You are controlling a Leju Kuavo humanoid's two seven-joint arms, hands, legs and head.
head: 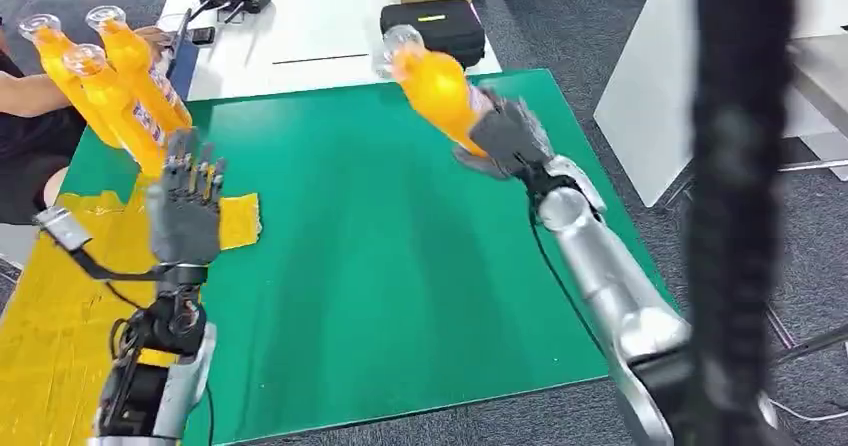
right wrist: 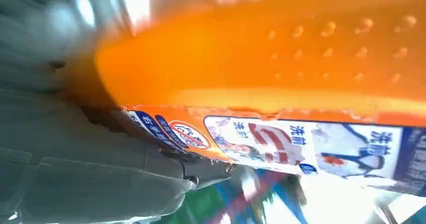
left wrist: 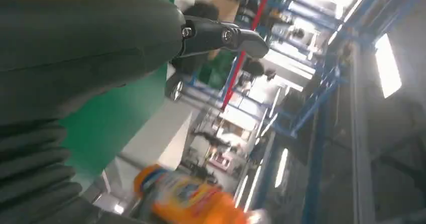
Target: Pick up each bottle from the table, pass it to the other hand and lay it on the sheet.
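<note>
Head view: a green mat covers the counter [head: 380, 266], a yellow sheet [head: 60, 296] at its left edge. The right hand [head: 508, 138] grips an orange bottle [head: 432, 81] aloft, tilted; the left hand [head: 186, 206] stands empty, fingers spread.

Left wrist view: the same bottle [left wrist: 186, 199] lies beyond the fingers [left wrist: 221, 35].

Right wrist view: the label fills the grasp. A misaligned handover could drop it.

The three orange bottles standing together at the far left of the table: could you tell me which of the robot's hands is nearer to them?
Left. The left hand is raised, fingers apart, just beside the bottles. The right hand is across the green mat, holding another orange bottle.
</note>
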